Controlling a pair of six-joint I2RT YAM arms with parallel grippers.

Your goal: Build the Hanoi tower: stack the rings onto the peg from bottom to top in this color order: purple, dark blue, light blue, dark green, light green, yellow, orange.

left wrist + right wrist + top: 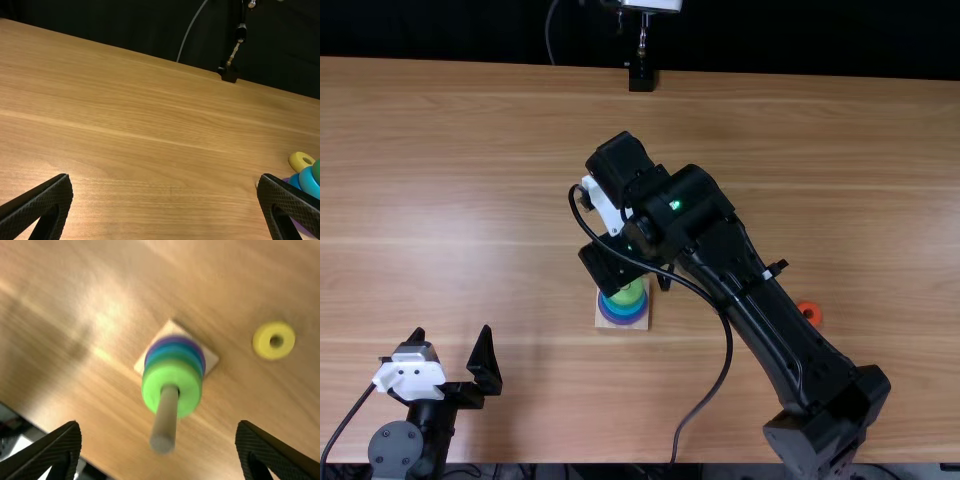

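Both left fingers [40, 202] and both right fingers [60, 445] are parted, and by too low a sweep toward the yellow ring [262, 341] the peg [166, 417] could be knocked.

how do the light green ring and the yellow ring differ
The light green ring is topmost on the peg; the yellow ring lies loose on the table. The peg runs through the light green ring, while the yellow ring's hole is empty. Both are round, with a central hole.
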